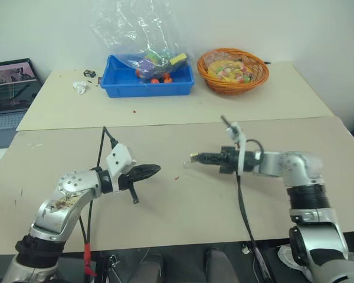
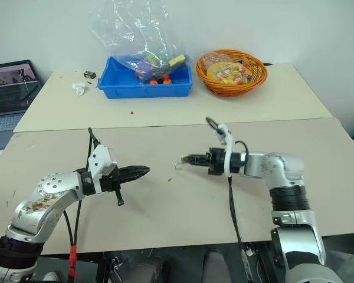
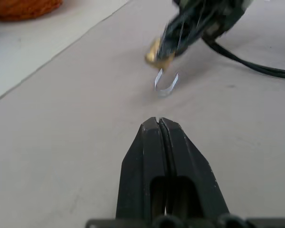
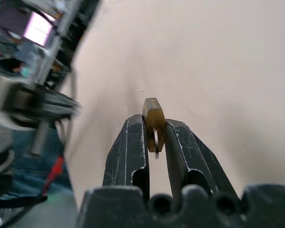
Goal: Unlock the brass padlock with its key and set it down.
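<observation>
My right gripper point(image 4: 154, 124) is clamped on the brass padlock point(image 4: 153, 118), the body pinched between my two fingers with the key point(image 4: 156, 143) sitting in its keyway. In my left wrist view the thin silvery shackle point(image 3: 165, 83) hangs as a loose U below the brass body, one end free, so I judge the lock already sprung. My left gripper point(image 1: 154, 170) has its jaws pressed together on nothing and hovers opposite, well apart from the lock.

From my head view the padlock sits at about six o'clock from the orange basket point(image 1: 256, 79), over the near tan table point(image 1: 183, 206).

So I take the unlocking as done and the setting-down as the step in hand. Next I need to lower my right hand until the lock meets the tabletop, then part my fingers gently so the tiny thing neither rolls nor sticks to a pad.

I can read no brand or writing on the lock, key or blue bin point(image 1: 147, 88).
</observation>
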### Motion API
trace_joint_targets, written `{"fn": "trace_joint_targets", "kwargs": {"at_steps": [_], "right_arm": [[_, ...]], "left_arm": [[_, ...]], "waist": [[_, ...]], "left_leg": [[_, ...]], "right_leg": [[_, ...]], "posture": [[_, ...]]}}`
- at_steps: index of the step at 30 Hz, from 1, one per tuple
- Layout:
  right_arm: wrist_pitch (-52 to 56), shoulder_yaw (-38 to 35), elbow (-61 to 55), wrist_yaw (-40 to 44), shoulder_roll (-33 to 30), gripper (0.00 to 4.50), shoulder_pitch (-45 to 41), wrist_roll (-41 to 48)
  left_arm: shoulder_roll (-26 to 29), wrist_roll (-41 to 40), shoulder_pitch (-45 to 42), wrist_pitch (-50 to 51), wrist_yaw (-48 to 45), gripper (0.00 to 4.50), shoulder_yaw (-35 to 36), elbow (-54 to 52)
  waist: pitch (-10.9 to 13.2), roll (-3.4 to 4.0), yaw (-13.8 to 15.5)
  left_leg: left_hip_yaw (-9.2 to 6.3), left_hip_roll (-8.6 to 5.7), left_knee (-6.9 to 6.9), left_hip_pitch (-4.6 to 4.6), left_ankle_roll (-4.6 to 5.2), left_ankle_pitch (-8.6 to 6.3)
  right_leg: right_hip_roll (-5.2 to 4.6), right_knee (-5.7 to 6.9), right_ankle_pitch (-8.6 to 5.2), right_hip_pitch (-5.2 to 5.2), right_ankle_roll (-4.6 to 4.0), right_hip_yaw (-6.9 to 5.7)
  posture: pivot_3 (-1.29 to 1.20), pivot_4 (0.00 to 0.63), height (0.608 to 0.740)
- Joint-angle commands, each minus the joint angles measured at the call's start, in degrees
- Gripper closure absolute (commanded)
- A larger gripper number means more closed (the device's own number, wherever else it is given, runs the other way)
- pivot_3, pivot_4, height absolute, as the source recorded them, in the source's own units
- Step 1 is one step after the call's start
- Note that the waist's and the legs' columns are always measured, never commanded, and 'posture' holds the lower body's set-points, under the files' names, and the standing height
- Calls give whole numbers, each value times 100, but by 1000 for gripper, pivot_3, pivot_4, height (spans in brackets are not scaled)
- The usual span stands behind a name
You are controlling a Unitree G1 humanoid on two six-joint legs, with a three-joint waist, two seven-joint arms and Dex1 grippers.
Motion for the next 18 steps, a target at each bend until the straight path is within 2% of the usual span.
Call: {"fn": "trace_joint_targets", "kwargs": {"at_steps": [1, 6, 12, 14, 18], "right_arm": [[-253, 422, 470, 228, 90, 4359, -23, -552], [-262, 476, 1127, 330, 211, 4359, -180, -954], [-302, 330, 1570, 339, 300, 4359, -320, -1219], [-350, 301, 1666, 354, 307, 3352, -345, -1292], [-418, 127, 1801, 343, 318, 2164, -393, -1370]], "left_arm": [[29, 188, 113, -453, -175, 4426, -67, -350], [33, 285, 237, -617, -262, 4426, -64, -365], [-18, 324, 227, -589, -235, 4426, -36, -350], [-31, 341, 226, -587, -233, 4500, -44, -373], [-79, 352, 206, -614, -215, 4500, -35, -347]], "waist": [[-1, 0, -24], [-9, -11, -31], [-15, -17, -15], [-15, -17, -13], [-17, -15, -5]], "left_leg": [[1, -1, 0, -1, 0, 0], [19, 21, 1, 24, 2, -3], [27, 45, -3, 102, 37, -33], [27, 50, -5, 120, 32, -40], [26, 53, -5, 118, 28, -39]], "right_leg": [[-1, 1, 1, 0, -1, 1], [14, -20, 12, 22, -16, 2], [51, -42, 33, 95, -30, 4], [64, -48, 33, 116, -30, 5], [74, -54, 34, 111, -32, 6]], "posture": [[0, 150, 740], [0, 150, 740], [0, 150, 740], [0, 150, 740], [0, 150, 740]]}}
